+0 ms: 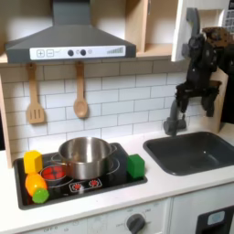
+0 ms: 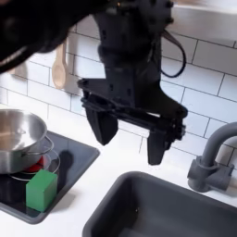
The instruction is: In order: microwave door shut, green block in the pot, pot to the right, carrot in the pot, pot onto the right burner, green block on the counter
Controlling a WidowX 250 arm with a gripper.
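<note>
Gripper [image 2: 128, 137] hanging above the sink [image 1: 196, 151] with fingers [image 2: 99, 123] spread wide and holding nothing, while the green block [image 1: 135, 165], seemingly light, rigid and best pinched across flat sides, is sitting on the cooktop [image 1: 110, 180] beside the pot [image 1: 84, 156].

The black robot arm hangs at the far right in the first exterior view. Its gripper [image 2: 128, 131] points down. The two fingers [image 2: 158, 148] are spread wide apart and hold nothing.
</note>
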